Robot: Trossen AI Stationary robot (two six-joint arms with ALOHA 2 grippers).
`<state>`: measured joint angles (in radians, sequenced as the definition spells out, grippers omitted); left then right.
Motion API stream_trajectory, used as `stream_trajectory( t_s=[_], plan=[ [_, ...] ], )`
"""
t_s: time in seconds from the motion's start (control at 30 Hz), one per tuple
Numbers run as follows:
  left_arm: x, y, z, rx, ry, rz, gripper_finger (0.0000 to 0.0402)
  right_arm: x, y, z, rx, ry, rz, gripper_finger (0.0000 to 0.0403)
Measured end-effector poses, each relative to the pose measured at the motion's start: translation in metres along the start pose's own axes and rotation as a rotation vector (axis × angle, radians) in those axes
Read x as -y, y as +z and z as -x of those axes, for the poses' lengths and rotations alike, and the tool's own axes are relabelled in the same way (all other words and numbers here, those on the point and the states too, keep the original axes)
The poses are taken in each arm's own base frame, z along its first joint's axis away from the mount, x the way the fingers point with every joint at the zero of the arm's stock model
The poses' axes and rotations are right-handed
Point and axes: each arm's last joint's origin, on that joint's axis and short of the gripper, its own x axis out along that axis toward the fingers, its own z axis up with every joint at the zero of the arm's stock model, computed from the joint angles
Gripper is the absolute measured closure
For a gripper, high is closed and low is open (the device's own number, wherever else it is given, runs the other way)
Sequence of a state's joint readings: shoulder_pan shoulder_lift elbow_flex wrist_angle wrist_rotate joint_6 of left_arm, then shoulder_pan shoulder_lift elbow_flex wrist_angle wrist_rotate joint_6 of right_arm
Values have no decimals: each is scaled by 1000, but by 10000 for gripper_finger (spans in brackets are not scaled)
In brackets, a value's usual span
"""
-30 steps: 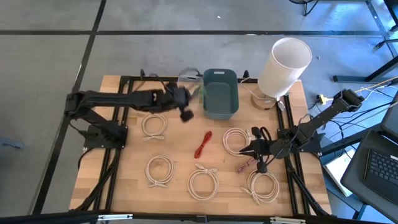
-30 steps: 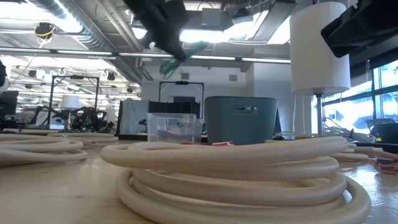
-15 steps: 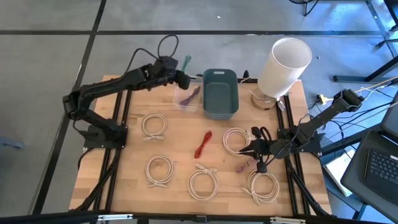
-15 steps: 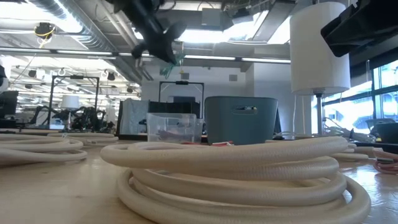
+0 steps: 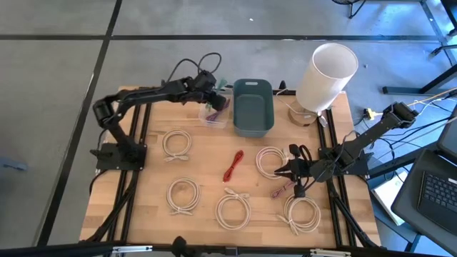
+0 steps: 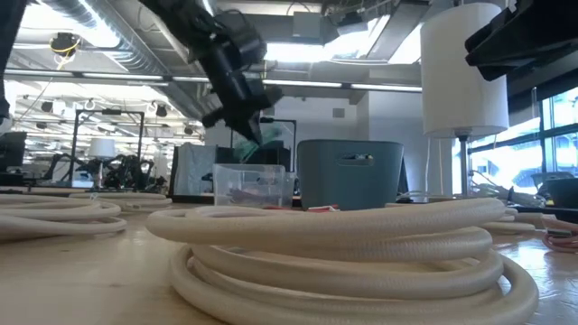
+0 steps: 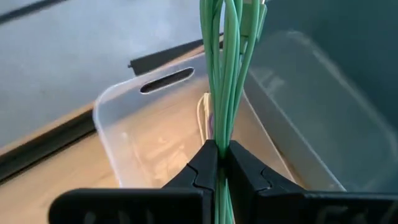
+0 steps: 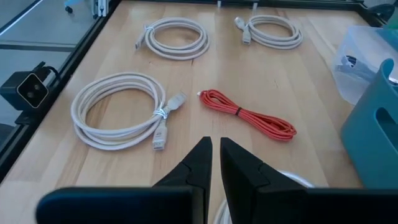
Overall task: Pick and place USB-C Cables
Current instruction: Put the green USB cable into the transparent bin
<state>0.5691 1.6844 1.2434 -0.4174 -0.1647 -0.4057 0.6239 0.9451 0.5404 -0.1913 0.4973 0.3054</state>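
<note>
Left gripper [image 7: 217, 163] pinched tight on the green cable [image 7: 225, 81], bundle hanging between the fingers directly above the clear tub [image 7: 130, 102], beside the teal bin [image 5: 253, 107]. Right gripper [image 8: 212, 163] nearly closed, holding nothing, parked well above the table near the red cable [image 8: 246, 114].

Risk: the strands hang long and loose; if let go off-centre, a loop could drape over the tub rim, slip out onto the table or fall toward the bin.
</note>
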Motion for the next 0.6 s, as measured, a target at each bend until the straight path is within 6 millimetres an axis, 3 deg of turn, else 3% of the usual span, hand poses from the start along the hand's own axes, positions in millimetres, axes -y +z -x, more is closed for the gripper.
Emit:
stream_trajectory(
  t_s=[0.23, 0.6],
  plan=[
    [-6, -9, -27, -84, 13, 6, 389, 0, 0, 0, 0, 0, 0, 366],
    [-5, -22, -52, -172, 3, 25, 389, 0, 0, 0, 0, 0, 0, 366]
  ],
)
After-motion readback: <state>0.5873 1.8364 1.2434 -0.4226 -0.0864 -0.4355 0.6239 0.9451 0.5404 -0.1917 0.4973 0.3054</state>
